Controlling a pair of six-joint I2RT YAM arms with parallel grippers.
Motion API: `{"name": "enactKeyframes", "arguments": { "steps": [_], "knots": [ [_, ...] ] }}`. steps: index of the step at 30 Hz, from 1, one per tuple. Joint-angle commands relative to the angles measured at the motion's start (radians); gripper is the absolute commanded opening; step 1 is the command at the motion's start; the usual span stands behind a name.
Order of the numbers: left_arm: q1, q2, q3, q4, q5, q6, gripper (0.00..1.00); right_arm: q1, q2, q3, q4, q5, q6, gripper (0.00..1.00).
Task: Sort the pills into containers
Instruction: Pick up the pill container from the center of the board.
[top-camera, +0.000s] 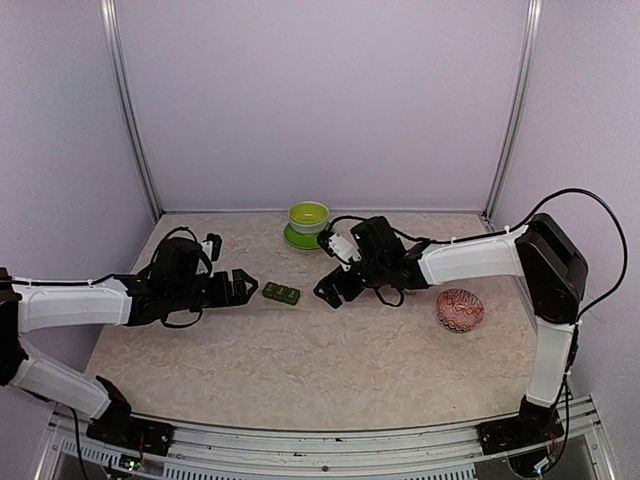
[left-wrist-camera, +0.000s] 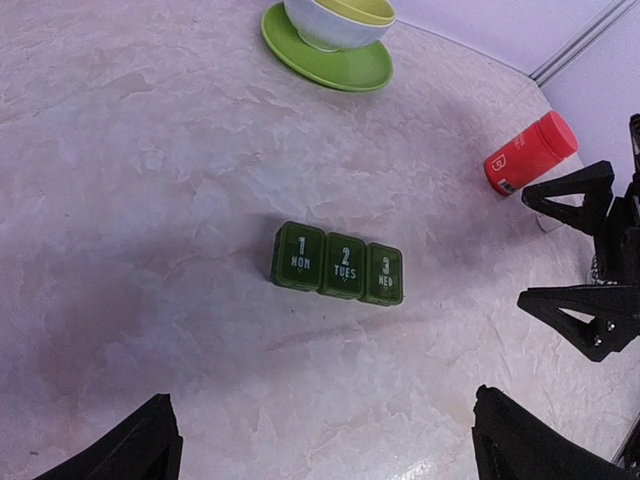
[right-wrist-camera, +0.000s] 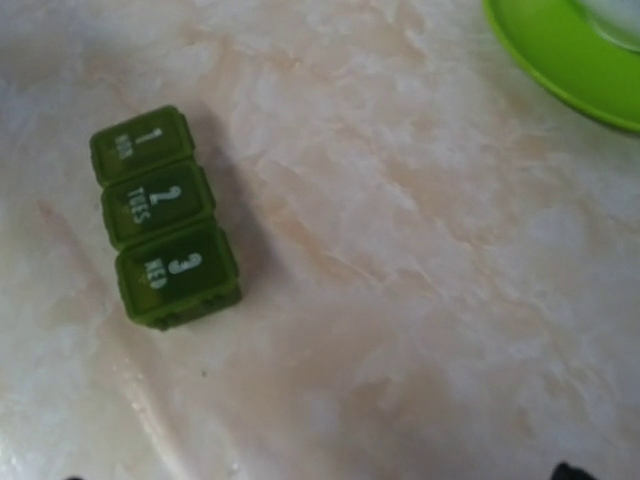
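Observation:
The containers (top-camera: 281, 293) are a dark green strip of three joined compartments with shut lids marked 1 MON, 2 TUES, 3 WED, lying flat on the table between my two grippers. They also show in the left wrist view (left-wrist-camera: 338, 264) and the right wrist view (right-wrist-camera: 165, 215). My left gripper (top-camera: 240, 288) is open and empty just left of the strip, its fingertips (left-wrist-camera: 140, 450) well short of it. My right gripper (top-camera: 330, 290) is open and empty just right of the strip; its spread fingers (left-wrist-camera: 575, 195) show in the left wrist view. No pills are visible.
A lime-green bowl on a saucer (top-camera: 308, 218) stands at the back centre. A red bottle (left-wrist-camera: 530, 153) stands upright behind the right gripper. A red-and-white patterned bowl (top-camera: 460, 310) sits at the right under the right arm.

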Motion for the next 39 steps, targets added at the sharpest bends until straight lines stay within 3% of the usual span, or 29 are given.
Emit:
{"name": "enactKeyframes", "arguments": {
  "steps": [1, 18, 29, 39],
  "knots": [
    [-0.006, -0.027, -0.021, 0.032, 0.017, -0.011, 0.99, 0.023, 0.059, 0.062, 0.003, -0.015, -0.037, 1.0],
    [-0.006, -0.049, -0.035, 0.033, 0.021, -0.017, 0.99, 0.074, 0.277, 0.298, -0.069, -0.065, -0.125, 1.0],
    [-0.006, -0.065, -0.044, 0.03, 0.021, -0.018, 0.99, 0.085, 0.393, 0.412, -0.114, 0.025, -0.132, 1.0],
    [-0.006, -0.062, -0.048, 0.033, 0.022, -0.018, 0.99, 0.085, 0.445, 0.456, -0.106, 0.008, -0.166, 0.93]
  ]
}}
